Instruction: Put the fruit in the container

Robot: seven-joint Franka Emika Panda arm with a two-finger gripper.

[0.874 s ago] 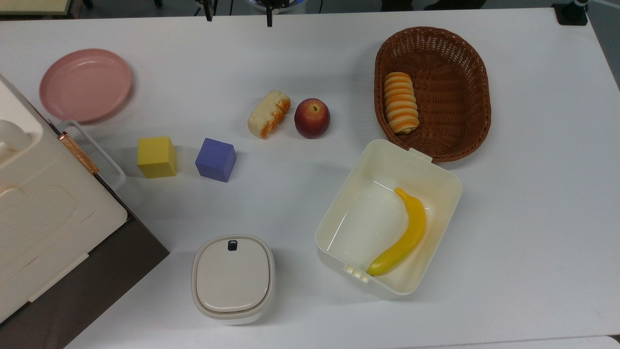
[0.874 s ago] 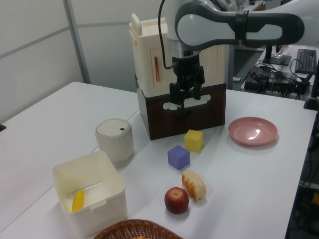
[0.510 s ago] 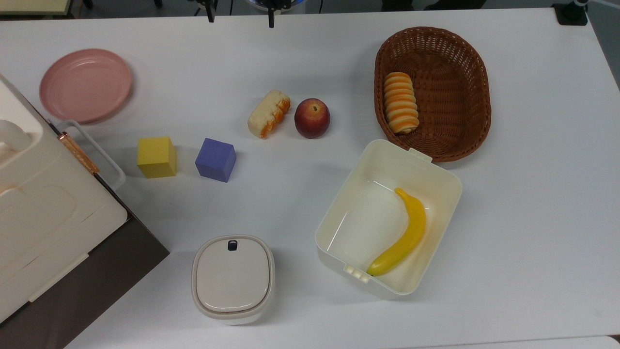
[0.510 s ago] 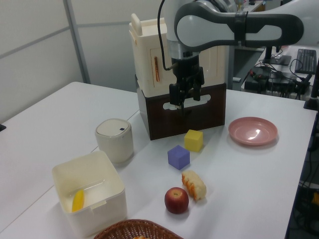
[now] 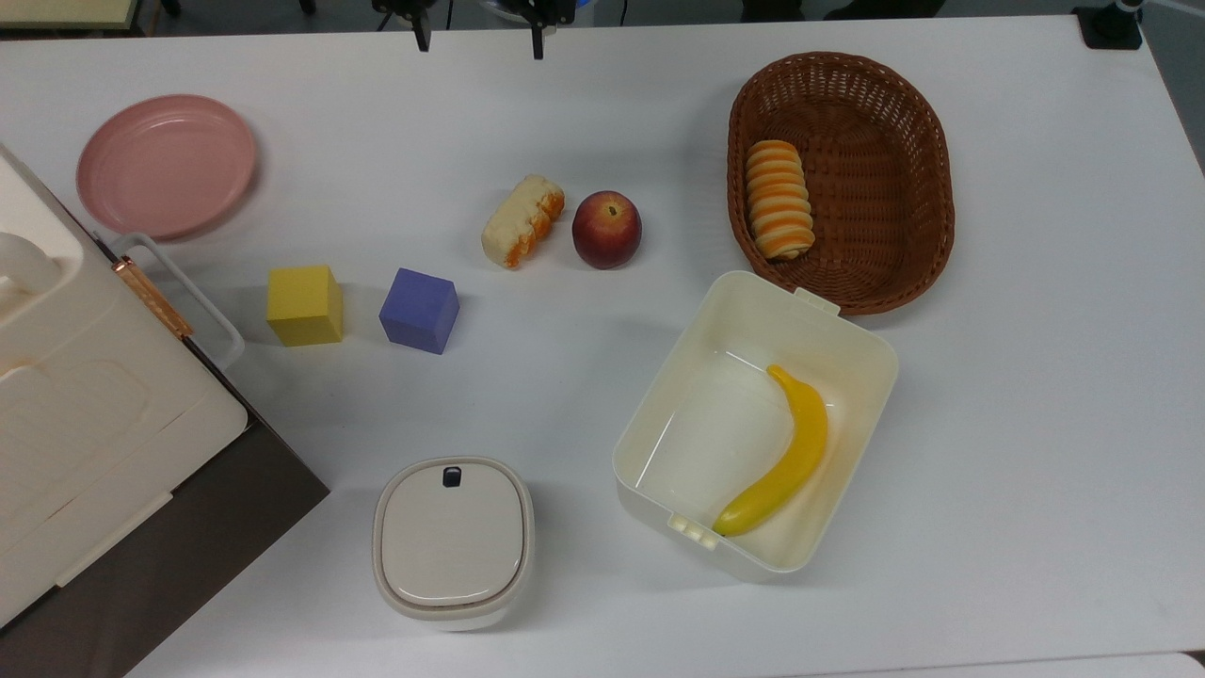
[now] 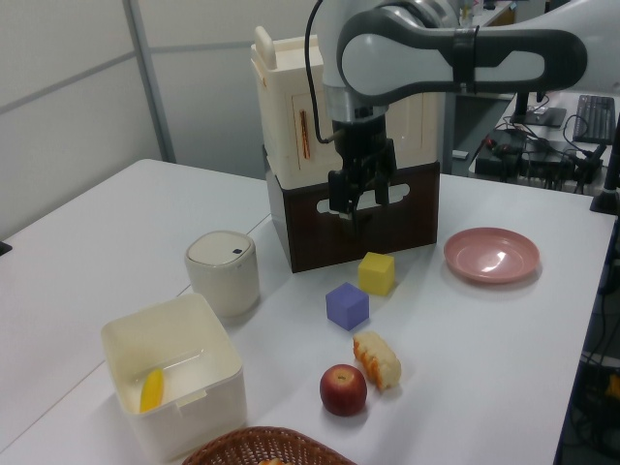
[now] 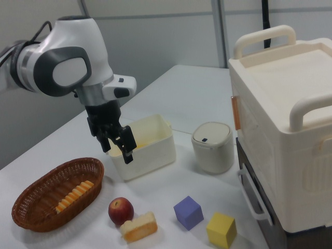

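Hanging above the table (image 5: 584,113) with nothing between its fingers, the gripper (image 7: 120,151) is holding them apart, though how wide is hard to judge. Below it the fruit (image 7: 121,210) is sitting on the tabletop, just beside the bread piece (image 7: 138,227). Well apart from the fruit, the container (image 5: 661,422) is holding a banana (image 5: 781,458).
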